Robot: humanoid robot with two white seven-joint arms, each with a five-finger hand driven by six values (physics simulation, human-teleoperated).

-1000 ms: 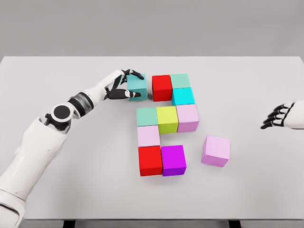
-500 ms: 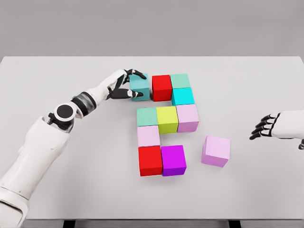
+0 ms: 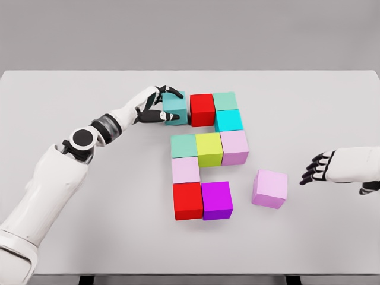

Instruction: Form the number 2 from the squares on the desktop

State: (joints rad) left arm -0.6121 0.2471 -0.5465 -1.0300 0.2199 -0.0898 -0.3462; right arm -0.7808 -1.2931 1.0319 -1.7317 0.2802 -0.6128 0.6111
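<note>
wall: plain grey | furniture: white desktop (image 3: 71, 237), dark legs below | light: even, soft

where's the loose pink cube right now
In the head view the pink cube sits alone right of the purple cube, a gap between them, just left of the right hand.

Bright, even light, soft shadows, perhaps slightly blurred

A plain pale grey tabletop (image 3: 89, 237) carries solid-coloured cubes: a teal cube (image 3: 177, 107), a bright red cube (image 3: 202, 109), a mint green cube (image 3: 225, 100), a cyan cube (image 3: 229, 120), a sea-green cube (image 3: 183, 145), a yellow-green cube (image 3: 209, 148), two pale pink cubes (image 3: 235, 146) (image 3: 186, 170), a second red cube (image 3: 188, 200), a vivid purple cube (image 3: 217, 200) and a lilac cube (image 3: 270, 188). Both white robot hands (image 3: 151, 105) (image 3: 320, 168) have black fingers.
</note>
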